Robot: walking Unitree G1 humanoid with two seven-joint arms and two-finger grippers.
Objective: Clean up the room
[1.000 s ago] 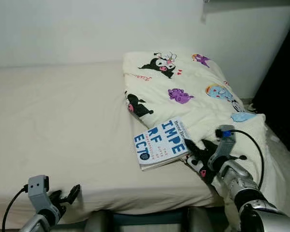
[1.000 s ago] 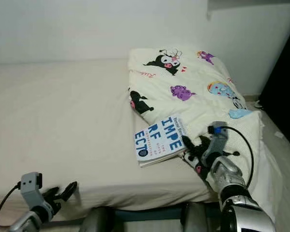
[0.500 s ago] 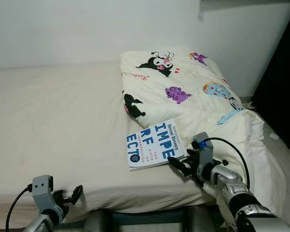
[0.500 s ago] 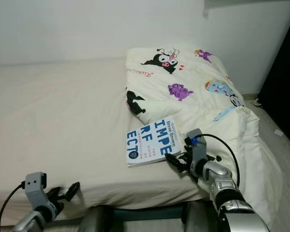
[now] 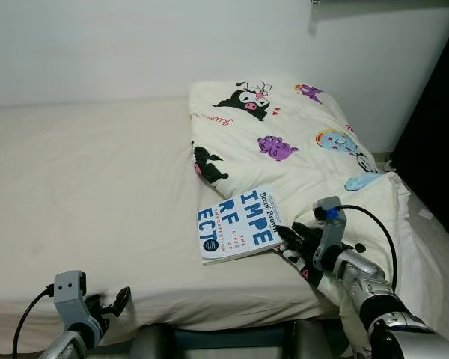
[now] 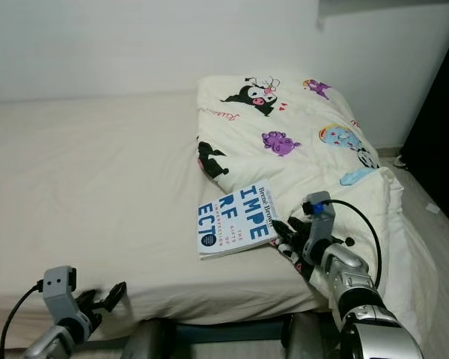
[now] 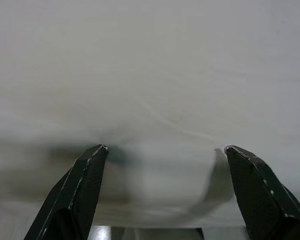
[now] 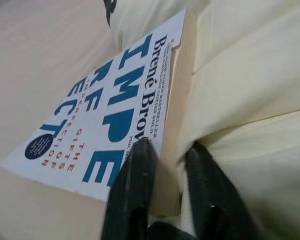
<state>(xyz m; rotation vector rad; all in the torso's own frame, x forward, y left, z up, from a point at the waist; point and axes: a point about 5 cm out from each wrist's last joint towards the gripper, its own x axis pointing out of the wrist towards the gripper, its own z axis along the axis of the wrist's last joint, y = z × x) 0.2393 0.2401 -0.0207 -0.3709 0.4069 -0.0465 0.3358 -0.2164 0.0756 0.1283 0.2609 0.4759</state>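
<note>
A big bed (image 5: 97,187) with a plain cream sheet is in front of me, and it goes up to a white wall (image 5: 135,45). On the right side of the bed lies a puffy cream blanket (image 5: 284,142) with little cartoon animals on it, black ones, purple ones and a blue one.

The book (image 5: 239,224) lies flat on the sheet, near the front edge of the bed, with its right side touching the blanket. Its cover is white with big blue letters, small red words and a dark blue circle in one corner. The page edges look pale yellow.

My right hand (image 8: 165,175) is at the near right corner of the book. One black finger lies on top of the cover and the other is on the far side of the page edge, against the blanket, so the book's corner is between them, not gripped.

My left hand (image 7: 162,165) is low down at the front edge of the bed, with its two fingers spread wide and nothing between them.
</note>
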